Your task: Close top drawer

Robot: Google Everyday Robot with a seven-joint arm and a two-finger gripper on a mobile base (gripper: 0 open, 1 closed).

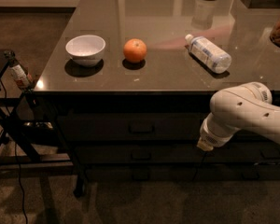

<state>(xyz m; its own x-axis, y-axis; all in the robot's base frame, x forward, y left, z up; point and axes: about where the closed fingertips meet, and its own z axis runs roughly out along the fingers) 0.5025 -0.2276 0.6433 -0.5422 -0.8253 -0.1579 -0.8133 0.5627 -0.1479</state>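
The top drawer (pixel 107 125) is the uppermost dark front panel just under the tabletop, with a small loop handle (pixel 141 129) at its centre. Its front looks about level with the two dark drawer fronts below it. My white arm comes in from the right. My gripper (pixel 205 146) is at the arm's lower end, in front of the drawer fronts, right of the handle and a little lower. Most of it is hidden behind the wrist.
On the glossy dark table (pixel 177 78) stand a white bowl (pixel 85 49) and an orange (pixel 135 50), with a plastic bottle (pixel 208 53) lying on its side. A black frame with a cable (pixel 18 139) stands at the left.
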